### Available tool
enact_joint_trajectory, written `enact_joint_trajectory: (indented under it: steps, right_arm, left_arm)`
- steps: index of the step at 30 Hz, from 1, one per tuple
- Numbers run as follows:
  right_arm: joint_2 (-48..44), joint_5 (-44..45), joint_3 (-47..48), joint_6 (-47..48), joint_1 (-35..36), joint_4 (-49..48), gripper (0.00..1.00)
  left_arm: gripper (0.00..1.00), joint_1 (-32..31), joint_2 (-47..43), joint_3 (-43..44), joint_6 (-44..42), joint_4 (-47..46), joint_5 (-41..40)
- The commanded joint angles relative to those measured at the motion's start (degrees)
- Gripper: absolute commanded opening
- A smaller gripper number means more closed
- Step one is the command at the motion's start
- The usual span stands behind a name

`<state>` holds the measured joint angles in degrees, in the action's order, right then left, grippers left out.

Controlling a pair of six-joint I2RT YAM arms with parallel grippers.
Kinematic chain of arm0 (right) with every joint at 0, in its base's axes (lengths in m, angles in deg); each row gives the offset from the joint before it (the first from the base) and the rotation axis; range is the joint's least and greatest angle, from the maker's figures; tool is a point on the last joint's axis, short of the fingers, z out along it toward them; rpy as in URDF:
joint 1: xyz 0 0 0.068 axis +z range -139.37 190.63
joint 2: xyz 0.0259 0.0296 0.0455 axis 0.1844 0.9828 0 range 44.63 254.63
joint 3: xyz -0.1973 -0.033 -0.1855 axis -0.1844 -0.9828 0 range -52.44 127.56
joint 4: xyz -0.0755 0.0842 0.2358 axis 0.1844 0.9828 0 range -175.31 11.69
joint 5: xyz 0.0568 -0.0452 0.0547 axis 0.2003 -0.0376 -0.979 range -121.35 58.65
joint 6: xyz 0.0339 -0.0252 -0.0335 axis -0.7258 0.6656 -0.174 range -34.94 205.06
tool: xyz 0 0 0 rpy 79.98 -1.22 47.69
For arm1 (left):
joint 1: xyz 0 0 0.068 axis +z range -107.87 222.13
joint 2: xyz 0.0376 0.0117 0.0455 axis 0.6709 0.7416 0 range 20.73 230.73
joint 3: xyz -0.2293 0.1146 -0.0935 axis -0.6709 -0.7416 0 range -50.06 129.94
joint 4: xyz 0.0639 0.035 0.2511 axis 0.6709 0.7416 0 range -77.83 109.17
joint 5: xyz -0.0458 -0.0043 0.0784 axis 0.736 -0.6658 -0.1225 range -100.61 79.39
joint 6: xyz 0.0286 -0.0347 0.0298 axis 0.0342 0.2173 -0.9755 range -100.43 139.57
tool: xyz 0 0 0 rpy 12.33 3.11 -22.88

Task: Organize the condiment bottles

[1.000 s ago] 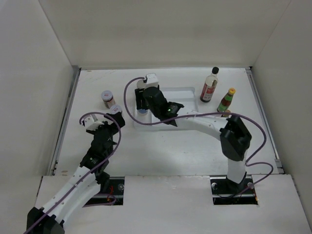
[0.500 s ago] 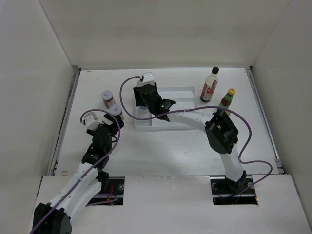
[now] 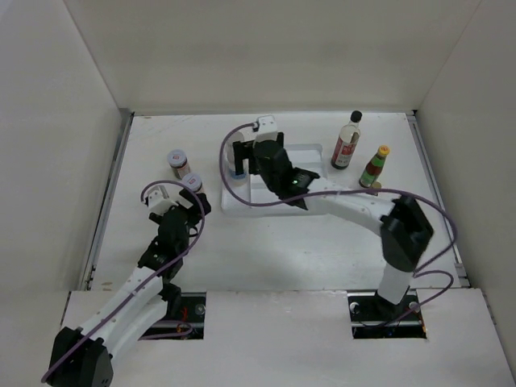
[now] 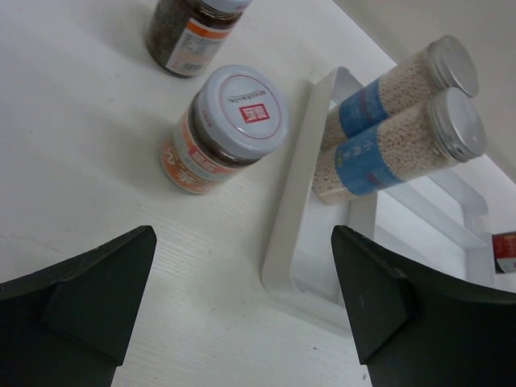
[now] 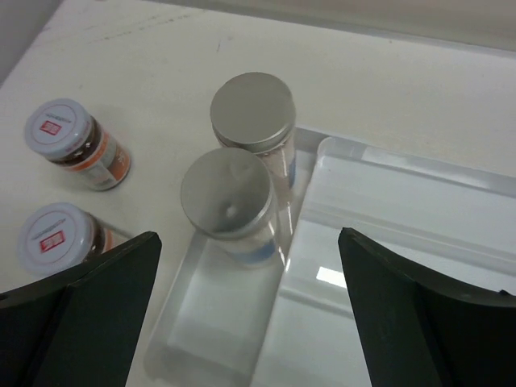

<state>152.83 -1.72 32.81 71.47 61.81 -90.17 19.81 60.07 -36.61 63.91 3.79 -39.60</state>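
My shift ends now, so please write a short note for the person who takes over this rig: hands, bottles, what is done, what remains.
Left hand: open, empty, near the squat white-lidded, red-labelled glass jar on the table.
Right hand: open, empty, above the two clear grey-lidded shakers.
Done: both shakers stand in the white plastic tray's narrow left compartment.
To do: that jar and a second squat jar, both left of the tray; tall black-capped bottle and smaller yellow-capped bottle right of it.

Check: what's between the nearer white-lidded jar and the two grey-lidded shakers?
The white tray's side wall, seen in the left wrist view: white-lidded jar outside on the table, grey-lidded shakers inside.
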Motion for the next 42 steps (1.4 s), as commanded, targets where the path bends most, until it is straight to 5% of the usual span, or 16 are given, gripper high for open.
enact_joint_trajectory:
  steps: [1,7,11,15,26,37,42]
  right_arm:
    - [-17.0,2.4,-7.2,0.4,0.5,-5.5,0.99]
    - [-44.4,15.7,-29.9,-0.7,-11.2,-2.8,0.98]
    - [-52.6,17.6,-36.3,-2.7,-23.2,4.8,0.98]
    - [-54.0,16.3,-40.8,-6.2,-28.3,13.0,0.99]
    - [-48.9,15.1,-47.2,-12.1,-32.1,13.2,0.89]
    - [-42.2,7.9,-44.7,-14.1,-35.1,11.5,0.64]
    - [-42.5,13.4,-44.0,-13.8,-33.8,10.2,0.36]
  left_arm:
    - [0.92,-2.8,-2.2,0.4,-0.2,-3.7,-0.7]
    - [0.92,-8.5,-2.9,-1.8,-2.8,-9.4,-0.1]
    - [0.92,-11.9,-0.5,-1.9,-4.8,-13.8,-0.6]
    - [0.92,-13.7,2.6,-2.0,-5.2,-17.4,-0.7]
    - [0.92,-13.3,2.6,-2.6,-6.1,-19.2,-0.3]
    - [0.92,-13.0,0.5,-3.0,-6.2,-18.6,-0.2]
    - [0.92,-12.8,-1.2,-3.0,-6.4,-17.7,-0.4]
